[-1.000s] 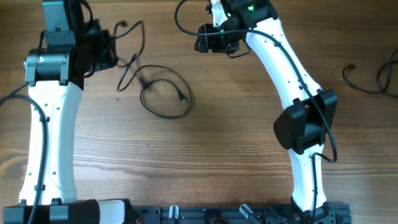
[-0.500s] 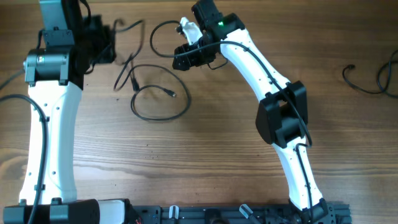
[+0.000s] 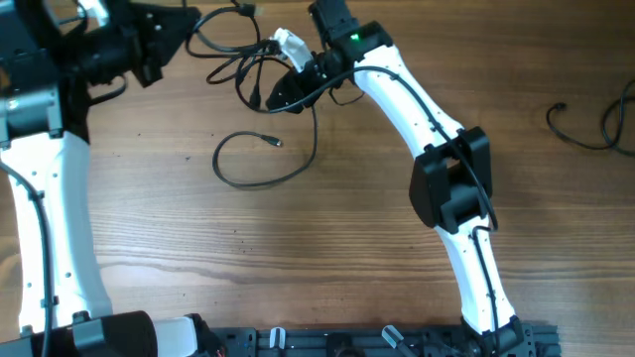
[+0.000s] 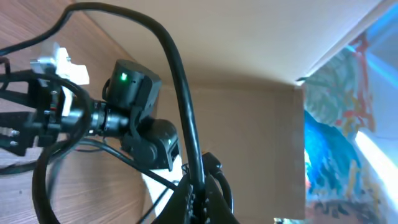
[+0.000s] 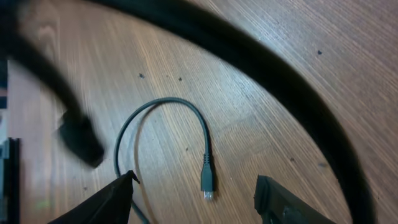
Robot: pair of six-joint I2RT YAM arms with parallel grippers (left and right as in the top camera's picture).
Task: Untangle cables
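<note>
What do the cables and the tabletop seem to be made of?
Cables: probably rubber- or PVC-jacketed wire, matte black, bending in smooth loops. The plug tip is paler, possibly metal. Table: wood or wood-look laminate with visible grain streaks and a low sheen; I cannot tell which.

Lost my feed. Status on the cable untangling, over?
Left gripper shut on thin black cables. Right gripper open among the strands. One looped end flat on wooden table; nothing blocking.
</note>
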